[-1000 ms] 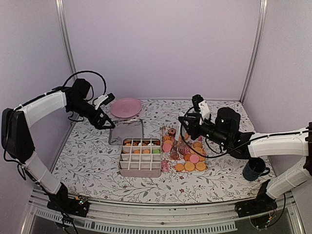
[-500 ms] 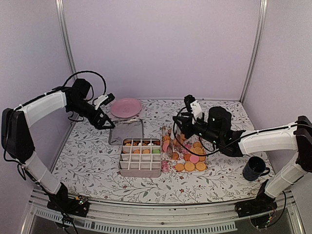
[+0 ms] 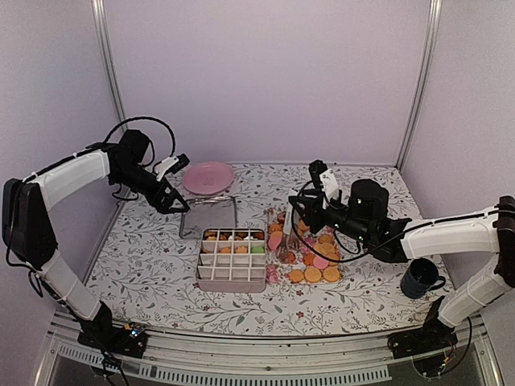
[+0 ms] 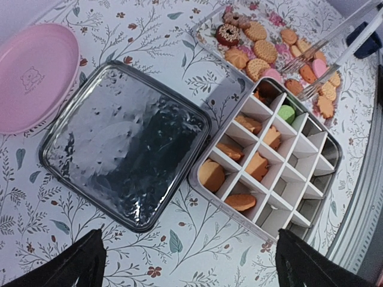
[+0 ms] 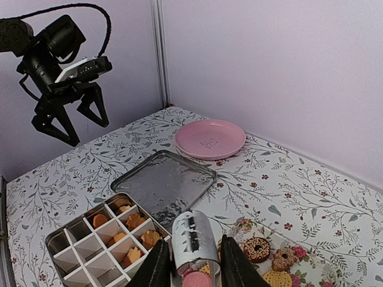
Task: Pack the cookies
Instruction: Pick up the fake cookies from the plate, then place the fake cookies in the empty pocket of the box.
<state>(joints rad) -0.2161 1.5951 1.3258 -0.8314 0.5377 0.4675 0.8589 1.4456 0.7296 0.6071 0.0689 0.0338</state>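
Golden-orange cookies (image 3: 314,261), mixed with a few pink and dark brown ones, lie loose on a flowered tray (image 5: 296,251) just right of the divided tin (image 3: 232,281) on the desk (image 3: 145,265)

More cookies sit inside the tin, in the 2 rows of cells next to the lid (image 4: 125,149): orange ones and 1 green one. The lid lies flat just beside the tin on its far side, with a pink plate (image 3: 208,177) beyond it

My left pincer (image 3: 175,207) hangs above the desk to the left of the plate, well apart from the cookies. Its jaws are spread wide with nothing between them

My right pincer (image 5: 195,269) is over the loose cookies, partly closed around clear plastic tongs (image 4: 326,57). The forked tips of the tongs reach down to the pile. The wrist view shows a pink cookie just below the tool; I cannot tell whether the tongs grip it

A dark mug (image 3: 420,279) stands near the right edge of the desk
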